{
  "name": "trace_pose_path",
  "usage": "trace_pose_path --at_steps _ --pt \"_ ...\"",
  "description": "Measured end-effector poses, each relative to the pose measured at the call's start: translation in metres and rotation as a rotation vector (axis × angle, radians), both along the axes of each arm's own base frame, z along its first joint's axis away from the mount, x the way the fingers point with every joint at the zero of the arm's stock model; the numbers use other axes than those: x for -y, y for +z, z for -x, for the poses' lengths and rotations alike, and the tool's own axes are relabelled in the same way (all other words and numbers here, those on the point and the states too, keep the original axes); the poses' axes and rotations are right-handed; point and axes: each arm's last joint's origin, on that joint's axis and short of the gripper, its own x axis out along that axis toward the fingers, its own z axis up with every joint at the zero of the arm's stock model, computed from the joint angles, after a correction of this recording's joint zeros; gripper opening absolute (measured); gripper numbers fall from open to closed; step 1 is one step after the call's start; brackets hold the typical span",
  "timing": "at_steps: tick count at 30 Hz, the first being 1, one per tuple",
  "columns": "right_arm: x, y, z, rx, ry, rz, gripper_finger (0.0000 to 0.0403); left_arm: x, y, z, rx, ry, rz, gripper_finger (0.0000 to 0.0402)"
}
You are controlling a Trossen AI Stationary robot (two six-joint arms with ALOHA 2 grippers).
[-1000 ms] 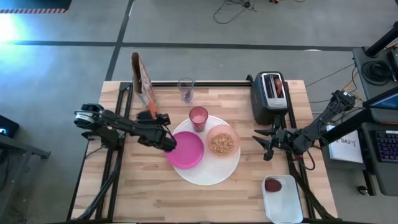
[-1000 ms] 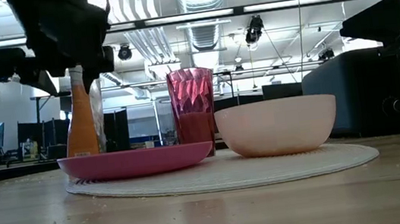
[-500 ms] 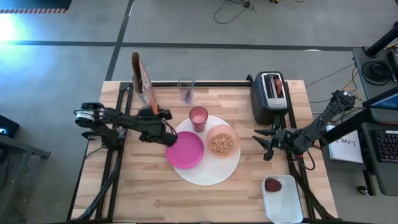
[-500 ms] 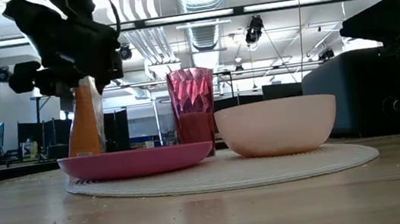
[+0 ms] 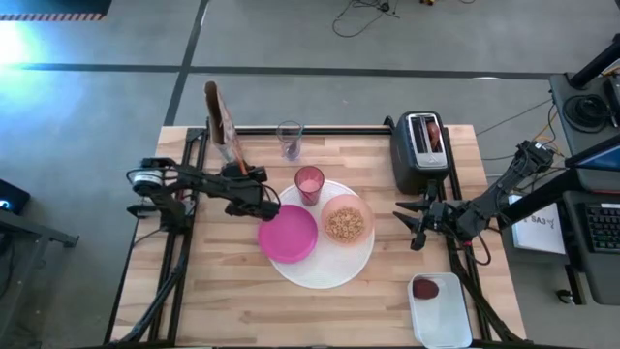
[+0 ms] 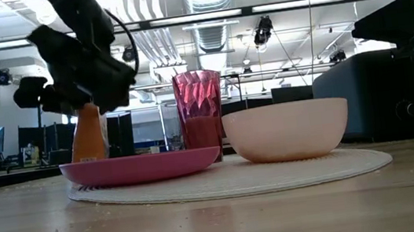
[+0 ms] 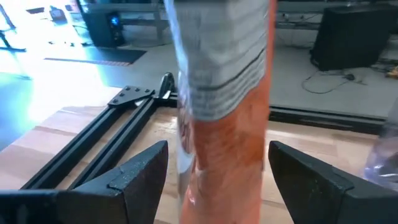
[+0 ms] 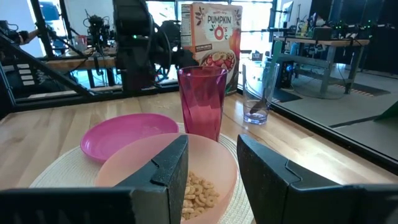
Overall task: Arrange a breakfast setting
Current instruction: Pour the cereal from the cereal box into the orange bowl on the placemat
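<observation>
Left gripper (image 5: 260, 203), fingers spread and empty, beside the magenta plate (image 5: 288, 234) facing the cereal box (image 5: 219, 118); right gripper (image 5: 409, 222) part-open, empty, near the toaster (image 5: 421, 150)

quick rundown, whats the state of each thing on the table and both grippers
pale pink bowl: upright on the white plate, cereal inside
magenta plate: empty, on the white plate
pink tumbler: upright
clear glass: upright, spoon in it
cereal box: standing
orange bottle: upright, between the open fingers
toaster: something in a slot
left gripper: open
right gripper: half open, empty
</observation>
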Motion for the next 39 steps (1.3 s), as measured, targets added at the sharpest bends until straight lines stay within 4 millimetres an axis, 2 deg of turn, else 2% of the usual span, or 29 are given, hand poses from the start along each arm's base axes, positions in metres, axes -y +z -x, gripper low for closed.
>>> trace_pose_path --at_steps 5,10,22,30,39 --pt "0.0 0.0 0.0 0.0 0.0 0.0 0.0128 -0.01 -0.013 0.001 -0.005 0.085 0.006 0.0261" --pt "0.0 0.0 0.0 0.0 0.0 0.0 0.0128 -0.018 -0.02 0.01 -0.026 0.16 0.031 0.0261" --pt "0.0 0.0 0.0 0.0 0.0 -0.001 0.0128 -0.024 -0.02 0.036 -0.124 0.362 0.098 0.0261" --pt "0.0 0.0 0.0 0.0 0.0 0.0 0.0128 -0.023 -0.022 0.042 -0.138 0.377 0.092 0.0261" --pt "0.0 0.0 0.0 0.0 0.0 0.0 0.0128 -0.015 -0.017 0.036 -0.155 0.358 0.139 0.0261"
